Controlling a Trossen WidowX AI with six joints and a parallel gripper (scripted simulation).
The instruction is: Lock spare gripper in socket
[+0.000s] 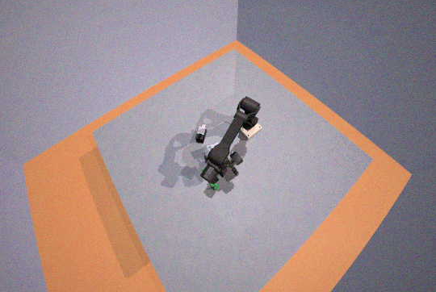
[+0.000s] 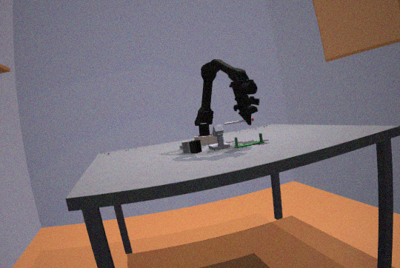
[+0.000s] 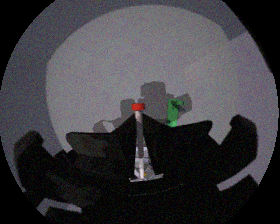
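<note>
The lock pin, a thin pale rod with a red head (image 2: 252, 119) (image 3: 138, 106), is held between the fingertips of my gripper (image 2: 249, 122) (image 3: 138, 116), which is shut on it near the head. In the exterior view the pin is nearly level in the air, its far end above and just right of the grey mount (image 2: 220, 138) (image 1: 212, 146), seemingly outside the socket. The spare gripper (image 1: 201, 134) (image 2: 192, 146), a grey and black block, lies on the table beside the mount. In the top view the arm hides the pin and my fingertips.
A green rack with two upright posts (image 2: 249, 144) (image 1: 215, 186) (image 3: 173, 114) stands on the table beside the mount, below and near my gripper. The arm's pale base plate (image 1: 252, 131) is behind the mount. The table's dark front edge (image 2: 185, 183) shows in the exterior view.
</note>
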